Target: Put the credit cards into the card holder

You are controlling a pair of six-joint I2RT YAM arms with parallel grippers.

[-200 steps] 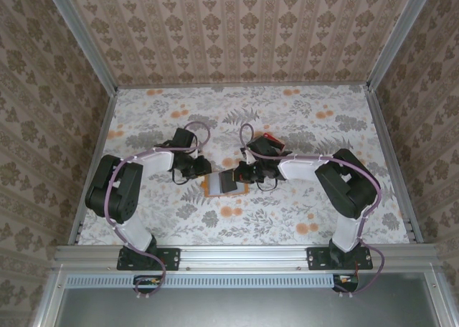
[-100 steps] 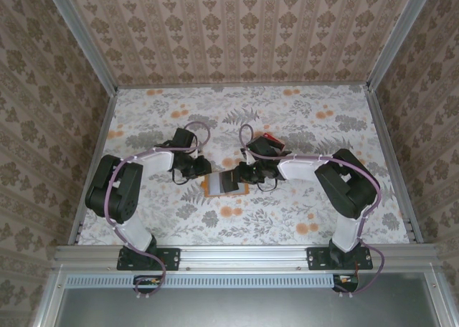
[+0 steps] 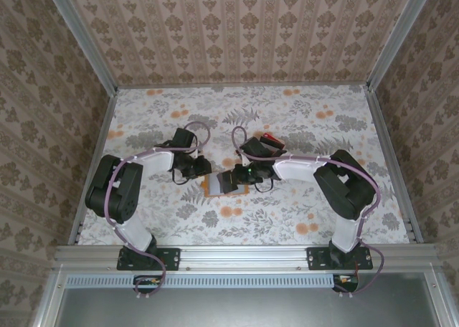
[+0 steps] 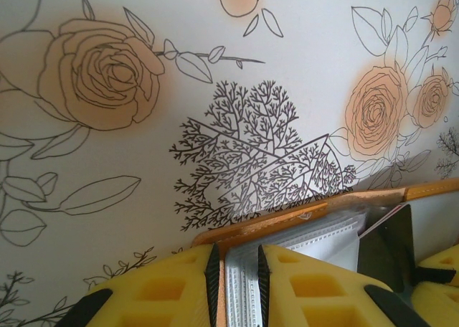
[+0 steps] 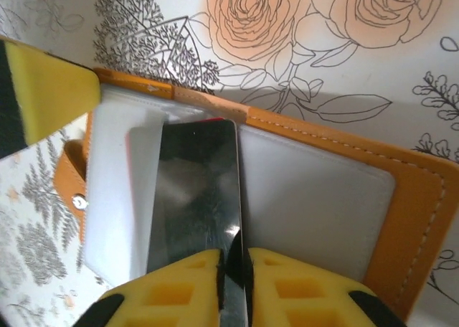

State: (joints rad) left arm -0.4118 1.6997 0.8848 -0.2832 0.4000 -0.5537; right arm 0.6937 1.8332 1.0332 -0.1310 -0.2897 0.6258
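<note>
The orange card holder (image 3: 215,188) lies open on the flowered table between the two arms, grey inside (image 5: 308,198). My left gripper (image 4: 235,259) is shut on its left flap, pinching the orange cover (image 4: 287,216) together with the clear sleeves. My right gripper (image 5: 234,259) is shut on a black credit card (image 5: 197,191), which lies tilted, broad face up, with its far end at the holder's fold, beside a clear sleeve (image 5: 115,183). A thin red edge shows behind that sleeve. In the top view the right gripper (image 3: 239,175) is over the holder. A red card (image 3: 271,138) lies behind the right arm.
The table (image 3: 301,119) is walled on three sides by patterned panels. Both forearms meet at the table's middle, and the left gripper's yellow finger (image 5: 43,97) is close to the black card's far end. Open floral surface stretches toward the back wall.
The right gripper has turned a little over the holder. The left gripper has kept its hold on the flap.
</note>
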